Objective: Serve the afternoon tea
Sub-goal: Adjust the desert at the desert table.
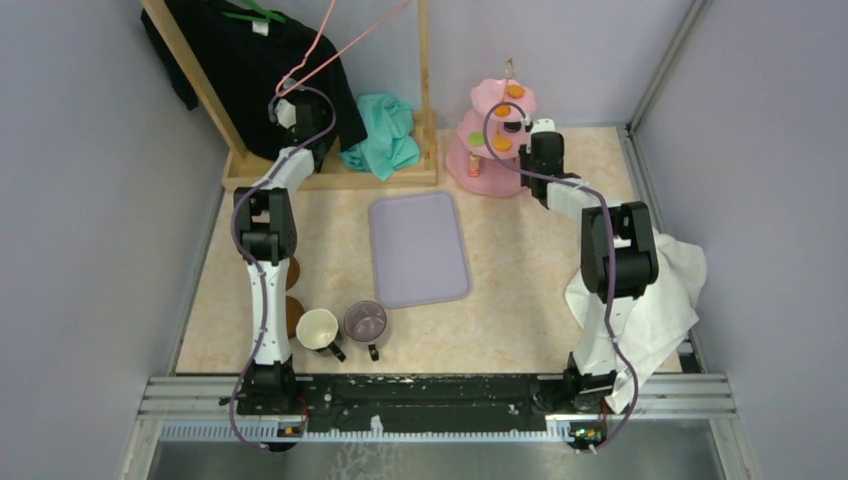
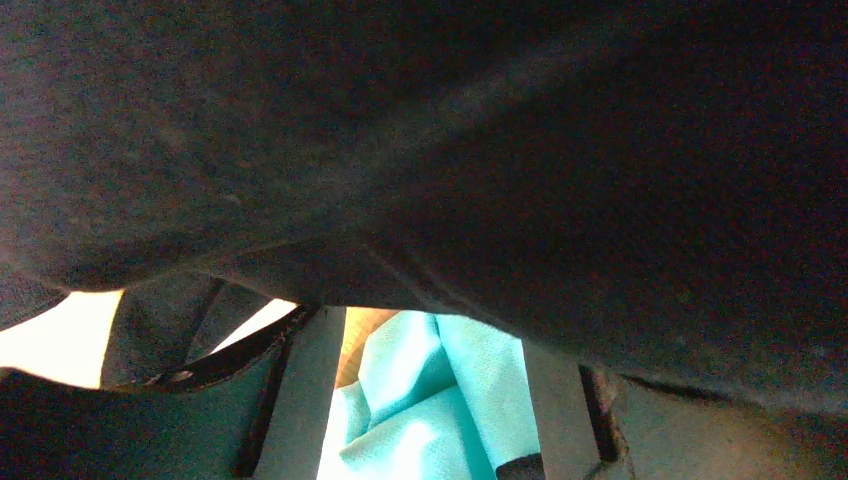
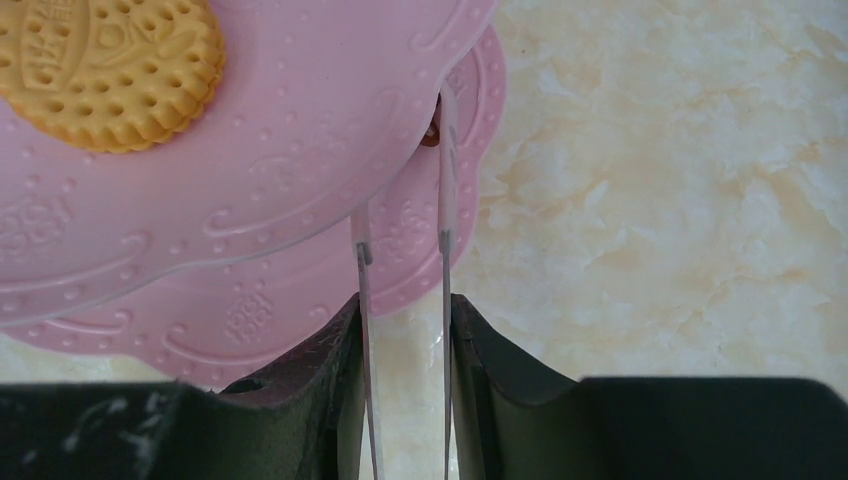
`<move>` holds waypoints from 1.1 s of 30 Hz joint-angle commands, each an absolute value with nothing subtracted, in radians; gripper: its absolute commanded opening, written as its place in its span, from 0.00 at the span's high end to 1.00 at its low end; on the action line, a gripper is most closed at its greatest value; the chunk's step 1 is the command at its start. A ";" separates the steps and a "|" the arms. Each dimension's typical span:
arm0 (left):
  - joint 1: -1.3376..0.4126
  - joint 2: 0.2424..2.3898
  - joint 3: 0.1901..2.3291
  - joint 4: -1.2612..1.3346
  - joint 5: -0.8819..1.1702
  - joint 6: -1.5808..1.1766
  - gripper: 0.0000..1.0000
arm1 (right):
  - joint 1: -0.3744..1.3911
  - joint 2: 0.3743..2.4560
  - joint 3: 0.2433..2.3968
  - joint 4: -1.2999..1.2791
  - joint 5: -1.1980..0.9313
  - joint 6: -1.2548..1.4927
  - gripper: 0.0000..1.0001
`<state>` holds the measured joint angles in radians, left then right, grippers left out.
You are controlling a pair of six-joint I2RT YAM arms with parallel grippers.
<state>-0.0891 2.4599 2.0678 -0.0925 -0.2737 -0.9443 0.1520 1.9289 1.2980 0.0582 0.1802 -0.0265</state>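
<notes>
Black garment (image 1: pixel 250 60) hangs from the wooden rack (image 1: pixel 190 85) at the far left, and the left gripper (image 1: pixel 291 112) is pressed up against it. In the left wrist view the dark fabric fills most of the picture. The jaws stand apart, and the teal cloth (image 2: pixel 430 400) shows through the gap between them. That cloth lies bunched at the rack's foot. Near the front edge, two brown coasters (image 1: pixel 294 315) sit partly hidden behind the left arm. The cream mug (image 1: pixel 317 328) stands just right of them, and the purple mug (image 1: pixel 366 321) is just beside it. Both mugs are upright with their handles toward the front edge. A lilac tray (image 1: pixel 418 248) lies flat in the middle of the table (image 1: pixel 520 290). The pink stand (image 1: pixel 470 160) is at the far edge, right of the rack, with orange sweets (image 1: pixel 515 90) and a green sweet (image 1: pixel 476 138) on its tiers. The right gripper (image 1: pixel 522 128) is at the stand's right side, closed on clear tongs (image 3: pixel 446 180). The tong blades reach in under the rim of a tier that carries a round biscuit (image 3: pixel 105 65). A small brown speck sits at the tips, too small to identify. A white towel (image 1: pixel 665 300) lies crumpled under the right arm.
</notes>
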 commanded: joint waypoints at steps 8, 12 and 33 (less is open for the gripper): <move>-0.086 2.472 2.094 -0.095 -0.278 -0.949 0.30 | 0.149 1.888 1.325 0.074 0.133 -0.040 0.76; -0.086 2.463 2.080 -0.090 -0.274 -0.956 0.30 | 0.168 1.862 1.306 0.064 0.134 -0.038 0.76; -0.094 2.410 2.001 -0.071 -0.264 -0.962 0.30 | 0.252 1.749 1.218 0.019 0.178 -0.004 0.76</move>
<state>-0.0891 2.4577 2.0216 -0.0883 -0.2695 -0.9565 0.2352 1.8217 1.2190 -0.0101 0.1646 -0.0177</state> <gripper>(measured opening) 0.700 0.303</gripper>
